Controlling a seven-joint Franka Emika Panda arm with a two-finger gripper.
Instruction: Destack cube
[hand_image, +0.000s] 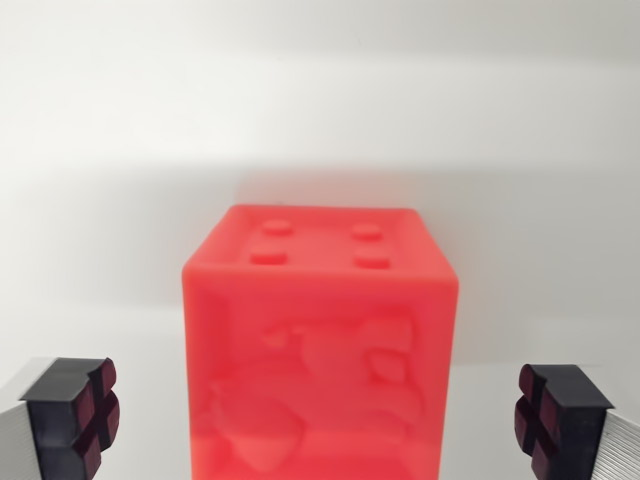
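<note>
Nearest the camera, the tool stands spread wide: its 2 fingertips sit at the bottom corners of the wrist view, 1 at the view's left and 1 at the view's right, each dark pad scored with a cross. Neither pad touches anything. Clear gaps remain on both sides, so the tool holds nothing.

Between the pads, centred in the view, is the red cube. Its top face carries 4 round studs, and the side facing the camera shows a raised relief figure. The cube runs off the bottom edge of the view, so what it rests on is hidden; I cannot tell from here whether another cube lies beneath it.

The centring reads as deliberate. With the cube squarely between the open pads, I judge this to be alignment ahead of a side grasp, so that closing would press both flat walls evenly.

Beyond lies the plain white tabletop, with a soft shadow behind the cube.
</note>
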